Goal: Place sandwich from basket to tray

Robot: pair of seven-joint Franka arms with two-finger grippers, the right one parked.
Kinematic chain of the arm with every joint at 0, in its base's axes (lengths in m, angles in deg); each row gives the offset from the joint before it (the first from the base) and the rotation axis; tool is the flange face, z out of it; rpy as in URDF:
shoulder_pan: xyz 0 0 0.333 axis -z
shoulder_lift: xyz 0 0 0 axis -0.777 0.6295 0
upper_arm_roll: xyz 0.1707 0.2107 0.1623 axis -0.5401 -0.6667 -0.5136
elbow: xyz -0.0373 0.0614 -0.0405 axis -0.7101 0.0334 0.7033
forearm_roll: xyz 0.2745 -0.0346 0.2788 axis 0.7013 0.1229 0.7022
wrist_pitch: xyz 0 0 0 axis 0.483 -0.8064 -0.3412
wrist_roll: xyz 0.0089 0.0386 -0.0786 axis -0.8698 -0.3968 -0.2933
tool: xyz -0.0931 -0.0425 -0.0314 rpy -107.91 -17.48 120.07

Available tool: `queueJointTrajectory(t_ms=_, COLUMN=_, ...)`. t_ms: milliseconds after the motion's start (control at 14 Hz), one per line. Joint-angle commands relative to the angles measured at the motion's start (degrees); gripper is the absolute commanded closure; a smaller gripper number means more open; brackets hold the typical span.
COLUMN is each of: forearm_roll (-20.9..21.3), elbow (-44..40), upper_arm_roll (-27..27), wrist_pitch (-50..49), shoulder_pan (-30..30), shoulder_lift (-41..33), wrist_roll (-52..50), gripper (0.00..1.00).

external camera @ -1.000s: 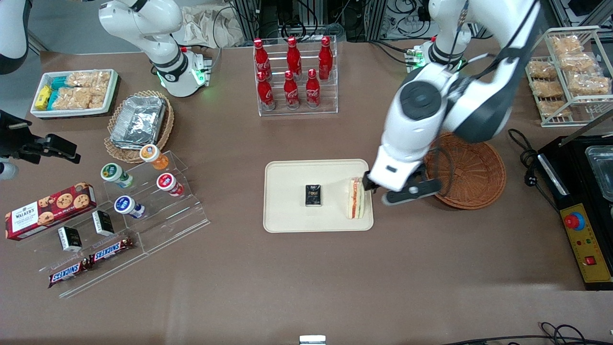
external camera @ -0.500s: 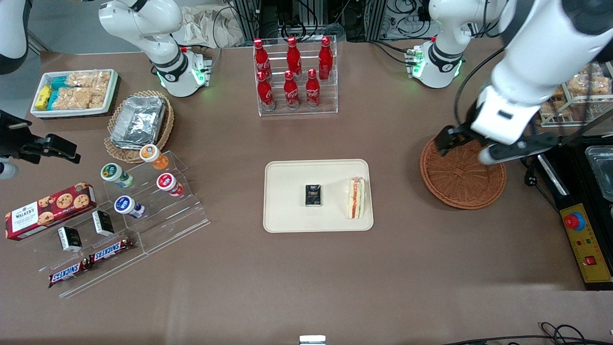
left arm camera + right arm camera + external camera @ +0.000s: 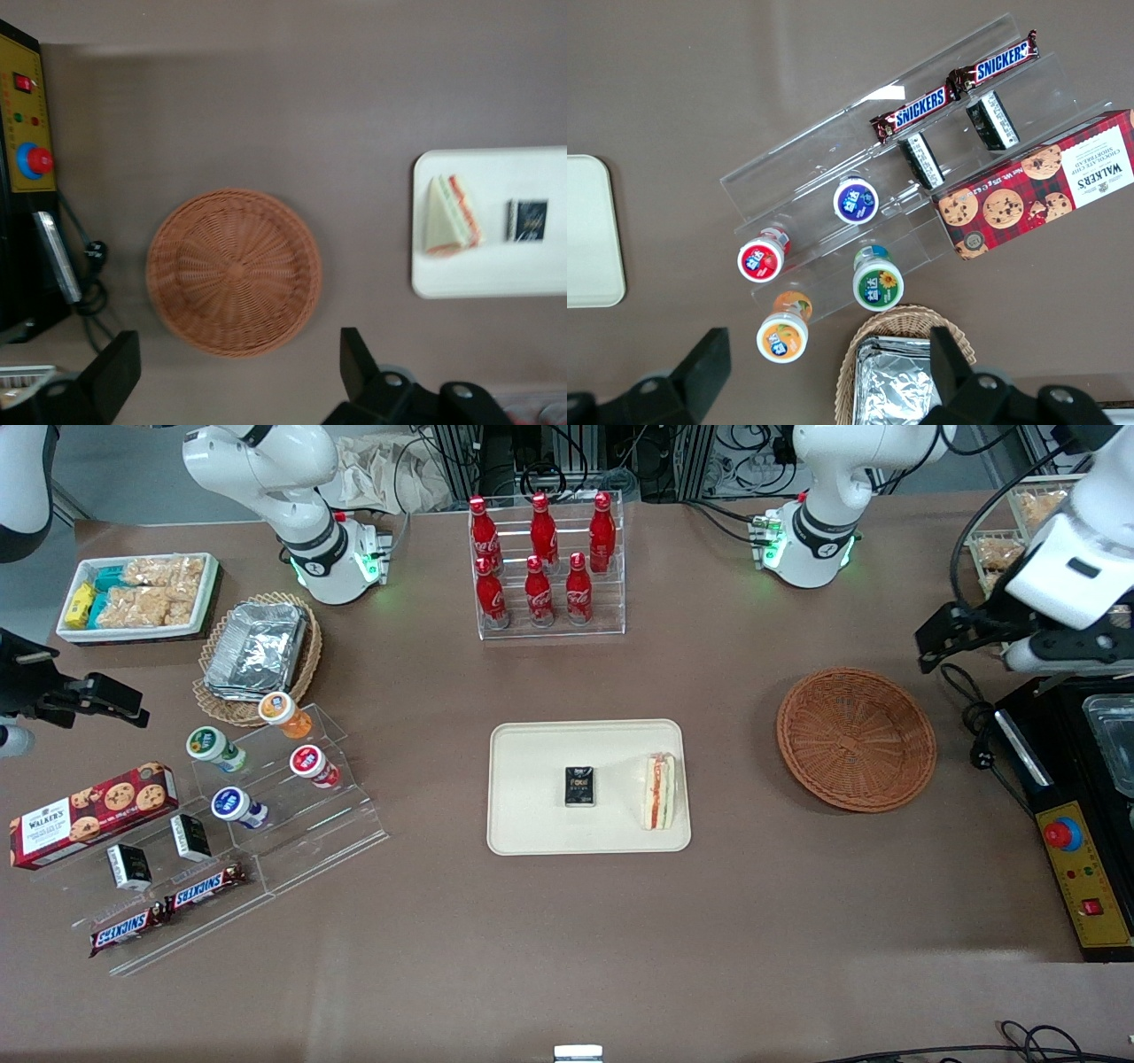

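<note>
The fingers [image 3: 113, 379] of the left gripper [image 3: 235, 376] are spread wide, gripping nothing, high above the table toward the working arm's end. The sandwich [image 3: 658, 791] lies on the tray [image 3: 540, 748] beside a small black box [image 3: 580, 786]. The basket [image 3: 856, 739] sits apart, farther toward the working arm.

Working arm: raised high at the working arm's end of the table, wrist pointing down.
Gripper [image 3: 974, 646]: fingers [image 3: 111, 376] spread wide apart, holding nothing, hanging at about 2 o'clock from table centre.
</note>
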Motion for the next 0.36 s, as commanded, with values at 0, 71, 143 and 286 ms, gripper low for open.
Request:
queueJointTrajectory(t_ms=0, forearm_roll=0.2, elbow=0.8, upper_arm_roll=-1.5, wrist_pitch=-1.4, shoulder_pan=0.4, shoulder_lift=-1.8, wrist_roll=4.5, gripper=0.0)
queueJointTrajectory(t_ms=71, forearm_roll=0.3, elbow=0.0, upper_arm_roll=-1.5, wrist_pitch=-1.5, shoulder_pan=0.4, shoulder_lift=-1.3, wrist_roll=4.6, gripper=0.0)
queueJointTrajectory(t_ms=143, forearm_roll=0.4, elbow=-0.2, upper_arm_roll=-1.4, wrist_pitch=-1.5, shoulder_pan=0.4, shoulder_lift=-1.1, wrist_roll=4.6, gripper=0.0)
queueJointTrajectory(t_ms=286, forearm_roll=0.4, elbow=-0.4, upper_arm_roll=-1.4, wrist_pitch=-1.6, shoulder_pan=0.3, shoulder_lift=-0.9, wrist_roll=4.6, gripper=0.0)
